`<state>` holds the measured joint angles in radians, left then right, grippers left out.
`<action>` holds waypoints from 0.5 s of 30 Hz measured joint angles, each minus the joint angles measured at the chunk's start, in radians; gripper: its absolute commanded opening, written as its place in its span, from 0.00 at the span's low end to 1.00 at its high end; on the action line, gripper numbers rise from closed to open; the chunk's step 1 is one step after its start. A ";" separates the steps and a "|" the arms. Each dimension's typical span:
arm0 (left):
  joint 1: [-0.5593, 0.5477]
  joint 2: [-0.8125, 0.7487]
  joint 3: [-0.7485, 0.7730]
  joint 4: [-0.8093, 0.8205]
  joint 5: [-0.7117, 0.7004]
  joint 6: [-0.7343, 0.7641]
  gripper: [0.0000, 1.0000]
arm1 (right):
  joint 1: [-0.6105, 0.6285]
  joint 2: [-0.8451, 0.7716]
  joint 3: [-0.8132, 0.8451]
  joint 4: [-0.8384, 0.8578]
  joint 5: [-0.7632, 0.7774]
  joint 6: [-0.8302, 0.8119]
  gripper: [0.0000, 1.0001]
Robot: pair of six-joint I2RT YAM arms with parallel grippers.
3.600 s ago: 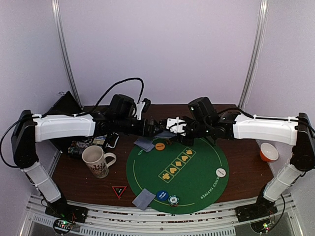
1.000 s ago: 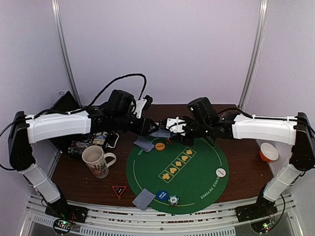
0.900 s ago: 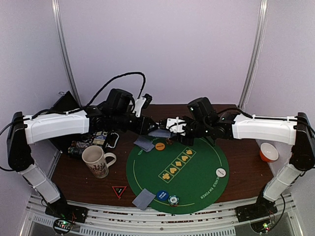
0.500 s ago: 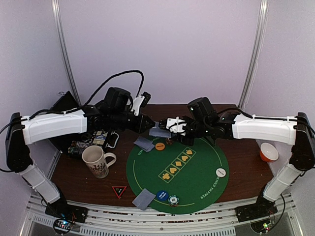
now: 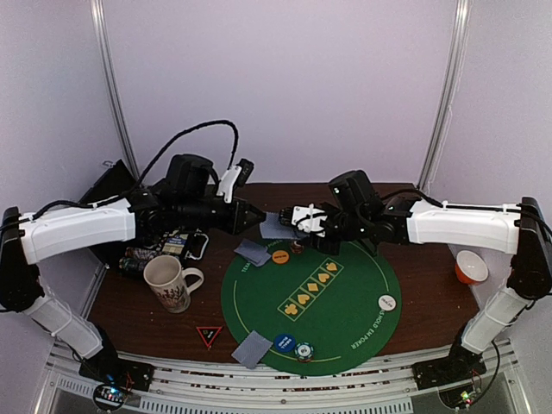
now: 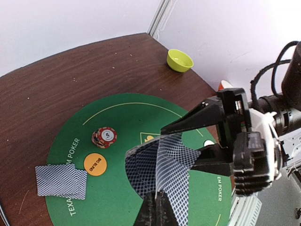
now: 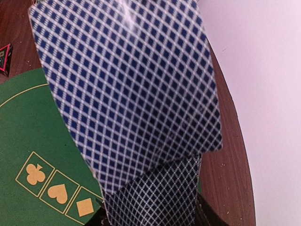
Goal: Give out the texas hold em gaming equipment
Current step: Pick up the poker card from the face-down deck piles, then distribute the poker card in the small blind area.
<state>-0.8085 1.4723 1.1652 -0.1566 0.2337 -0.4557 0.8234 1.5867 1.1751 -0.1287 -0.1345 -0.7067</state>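
Both arms reach in from the sides and meet nose to nose above the far edge of the round green felt poker mat [image 5: 345, 297], which lies on the dark brown wooden surface [image 5: 431, 289]. The left arm [image 5: 78, 228] runs nearly level with its wrist pointing right. The right arm [image 5: 466, 226] mirrors it, wrist pointing left.

The right end effector [image 5: 299, 221] grips a small bunch of blue lattice-backed playing cards [image 5: 276, 227] between half-spread jaws. The cards stick out toward the left arm, up off the mat. The left end effector [image 5: 252, 216] is pinched tight on the edge of a single card [image 6: 173, 186] from that bunch, and this card bows away from the others.

At the mat's far-left rim lie two overlapping cards [image 5: 253, 252], with an orange round button [image 5: 279, 256] just beside them and a red-and-white chip stack [image 6: 104, 137] near. At the near rim sit another pair of cards [image 5: 253, 349], a blue round button [image 5: 285, 342] and a teal-and-white chip stack [image 5: 303, 351]. A white round button [image 5: 386, 303] rests at the right rim.
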 measured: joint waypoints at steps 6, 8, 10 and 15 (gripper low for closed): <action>-0.006 -0.125 -0.134 0.101 -0.048 -0.130 0.00 | -0.014 0.008 0.000 0.012 0.027 0.022 0.43; -0.019 -0.174 -0.189 0.134 -0.097 -0.184 0.00 | -0.018 0.016 0.000 0.014 0.042 0.031 0.43; -0.047 -0.229 -0.242 0.152 -0.158 -0.242 0.00 | -0.019 0.027 0.002 0.019 0.063 0.040 0.42; -0.206 -0.353 -0.369 0.180 -0.370 -0.421 0.00 | -0.024 0.052 0.018 0.034 0.125 0.063 0.42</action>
<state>-1.0149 1.1191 0.7963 0.0235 -0.1368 -0.8768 0.7998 1.6386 1.1934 -0.0944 -0.0093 -0.6437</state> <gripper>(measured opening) 0.007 0.423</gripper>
